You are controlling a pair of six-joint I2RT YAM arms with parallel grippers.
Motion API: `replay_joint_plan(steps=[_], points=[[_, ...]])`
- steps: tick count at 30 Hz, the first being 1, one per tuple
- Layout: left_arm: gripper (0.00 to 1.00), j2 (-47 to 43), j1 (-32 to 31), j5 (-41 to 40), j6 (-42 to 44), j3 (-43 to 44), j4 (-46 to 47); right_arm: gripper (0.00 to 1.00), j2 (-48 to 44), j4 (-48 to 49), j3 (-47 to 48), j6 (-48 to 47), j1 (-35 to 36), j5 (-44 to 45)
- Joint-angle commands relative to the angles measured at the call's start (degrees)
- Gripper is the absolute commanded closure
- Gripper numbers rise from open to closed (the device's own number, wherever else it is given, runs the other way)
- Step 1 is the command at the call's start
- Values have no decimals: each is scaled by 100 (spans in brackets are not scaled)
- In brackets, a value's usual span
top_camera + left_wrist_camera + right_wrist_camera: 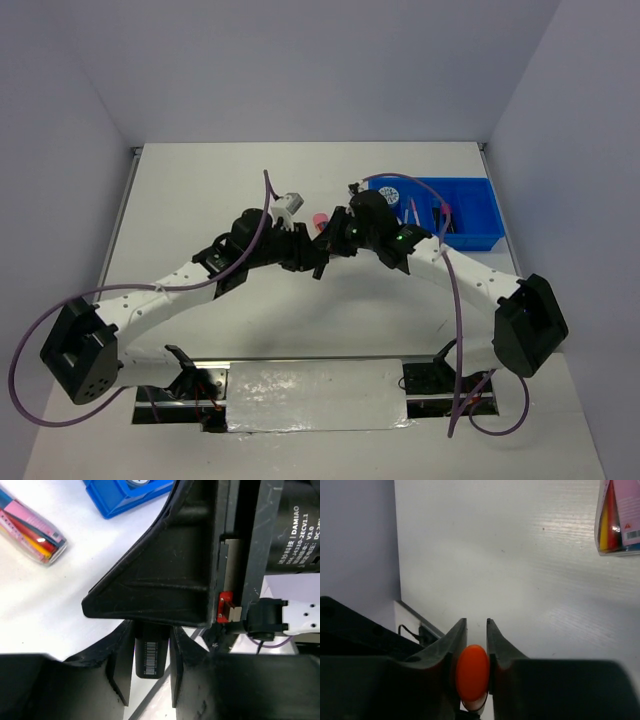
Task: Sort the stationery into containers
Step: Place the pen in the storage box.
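My two grippers meet at the table's middle, the left [303, 252] beside the right [333, 240]. In the left wrist view my left gripper [150, 655] is partly open around the black barrel of a highlighter [150, 657] with a barcode label. In the right wrist view my right gripper [476, 625] is shut on the same highlighter's orange cap [473, 674]. The highlighter's black end sticks out in front of the grippers in the top view. The blue tray [485, 205] stands at the far right and holds a tape roll [392, 190] and some pens [443, 215]. One corner of the tray shows in the left wrist view [117, 502].
A clear packet of coloured sticks with a pink label [35, 532] lies on the table near the tray's corner; it also shows in the right wrist view [619, 517]. A pink item [320, 218] lies just behind the grippers.
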Motion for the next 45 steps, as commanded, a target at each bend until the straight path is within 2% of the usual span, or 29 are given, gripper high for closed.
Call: replay_joint_plan(steps=[1, 2, 3, 4, 6, 7, 9, 10, 12, 14, 17, 20, 25, 27, 28, 29, 30, 32, 33, 34, 39, 45], points=[[81, 90, 252, 35, -167, 242, 375, 100, -104, 237, 215, 22, 4, -185], [41, 151, 287, -8, -185, 268, 349, 100, -104, 228, 259, -118, -40, -211], [12, 186, 331, -104, -185, 416, 71, 100, -87, 106, 433, -285, -110, -168], [1, 282, 349, -157, -141, 496, -45, 100, -78, -217, 539, -678, -432, -2], [1, 388, 349, -254, 34, 821, -561, 100, -60, -343, 759, -1206, -978, 17], [1, 432, 349, -281, 96, 900, -782, 100, -8, -421, 891, -1819, -1625, 69], [1, 538, 358, -543, 254, 1111, -1387, 100, 325, -1096, 1496, -2480, -2217, 419], [1, 651, 358, -649, 316, 1199, -1617, 100, 500, -1517, 1751, -3180, -2707, 726], [1, 775, 366, -930, 509, 1454, -2013, 100, 1124, -1958, 2542, -3826, -3062, 1262], [1, 951, 375, -1089, 614, 1664, -2471, 100, 1833, -2512, 3286, -4477, -3430, 2479], [1, 1197, 384, -1168, 694, 2024, -2875, 100, 2608, -2891, 4035, -4699, -3765, 3100], [1, 1583, 384, -1300, 764, 2603, -3367, 100, 3084, -3059, 4476, -4664, -4082, 3119], [1, 2522, 384, -1502, 730, 3930, -4421, 99, 3507, -3085, 4671, -4541, -4241, 2987], [1, 2743, 393, -1598, 651, 4230, -4572, 97, 3578, -3085, 4645, -4532, -4268, 2988], [1, 2944, 401, -1738, 589, 4354, -4634, 93, 3604, -3085, 4627, -4523, -4268, 2944], [1, 3033, 419, -1757, 449, 4616, -4695, 83, 3640, -3111, 4584, -4506, -4276, 2909], [1, 3139, 428, -1792, 361, 4723, -4757, 53, 3640, -3112, 4549, -4453, -4277, 2874], [1, 3464, 454, -1942, 37, 5066, -4880, 33, 3535, -3094, 4374, -4391, -4277, 2803], [1, 3700, 463, -1968, -78, 5180, -4967, 5, 3482, -3068, 4320, -4330, -4277, 2786], [1, 3833, 472, -1986, -192, 5416, -5020, 0, 3429, -3024, 4285, -4338, -4277, 2664], [1, 4544, 463, -1995, -1019, 5857, -5013, 0, 3026, -3436, 4495, -4050, -4250, 2513], [1, 5406, 349, -2205, -1389, 6551, -5108, 0, 1681, -3173, 3749, -3759, -4013, 1538]])
